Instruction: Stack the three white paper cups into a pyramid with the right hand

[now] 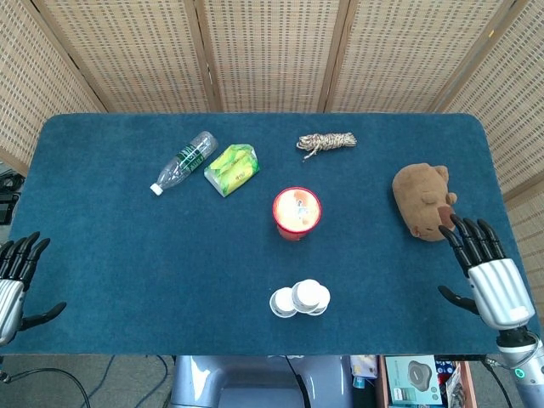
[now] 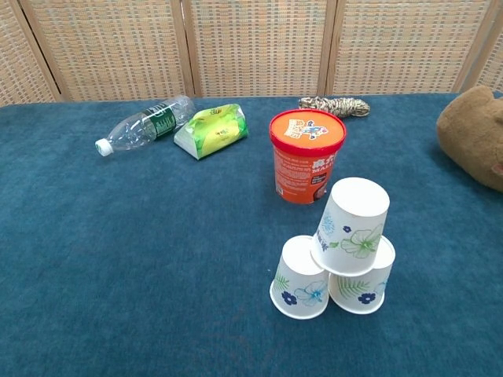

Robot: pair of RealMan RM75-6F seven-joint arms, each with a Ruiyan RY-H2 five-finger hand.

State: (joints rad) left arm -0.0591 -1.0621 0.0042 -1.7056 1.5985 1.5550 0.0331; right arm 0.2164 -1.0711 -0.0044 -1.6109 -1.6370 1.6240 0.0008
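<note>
Three white paper cups with flower prints stand upside down near the table's front edge. Two lower cups (image 2: 299, 280) (image 2: 365, 284) sit side by side, and the top cup (image 2: 352, 225) rests tilted across them. From above they show as a tight cluster of cups (image 1: 300, 298). My right hand (image 1: 487, 272) is far to the right of them, at the table's right edge, fingers spread and empty. My left hand (image 1: 12, 279) hangs off the left edge, fingers spread, holding nothing. Neither hand shows in the chest view.
A red-lidded orange tub (image 2: 307, 155) stands just behind the cups. Further back lie a clear plastic bottle (image 2: 146, 122), a green-yellow packet (image 2: 211, 130) and a rope coil (image 2: 334, 104). A brown plush toy (image 1: 426, 201) sits right, near my right hand.
</note>
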